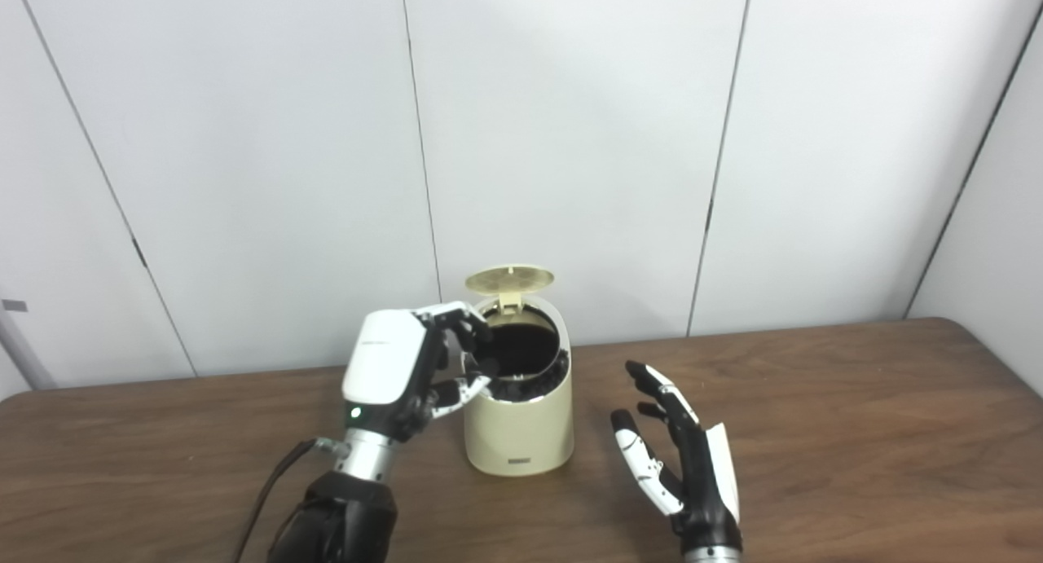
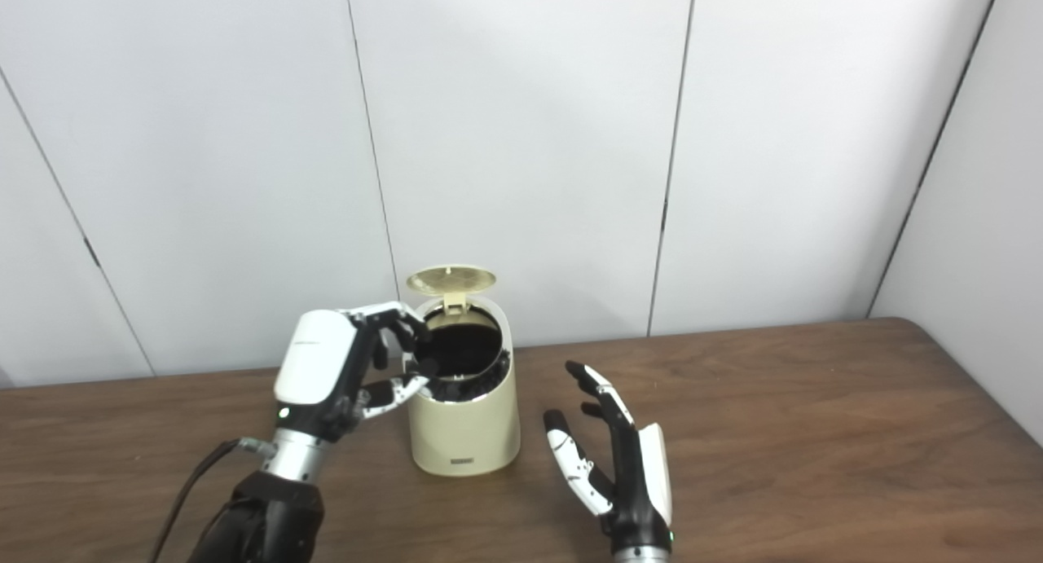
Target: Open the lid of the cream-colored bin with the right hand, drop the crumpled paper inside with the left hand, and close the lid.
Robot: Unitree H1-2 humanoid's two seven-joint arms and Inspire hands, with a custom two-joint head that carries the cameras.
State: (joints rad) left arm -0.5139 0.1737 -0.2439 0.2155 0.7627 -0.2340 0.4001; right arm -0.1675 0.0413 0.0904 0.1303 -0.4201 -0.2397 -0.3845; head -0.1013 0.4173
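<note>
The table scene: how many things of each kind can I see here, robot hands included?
Cream-colored bins: 1, the bin, lid flipped up.
Robot hands: 2, left hand at the bin's rim, right hand open beside it.
Tables: 1, the wooden table.
Crumpled paper: 0 visible.
Total: 4

The bin (image 1: 519, 420) stands open-mouthed, its lid (image 1: 509, 279) upright behind. The left hand (image 1: 403, 371) crowds the bin's left rim; the right hand (image 1: 680, 457) stands apart to its right.
</note>
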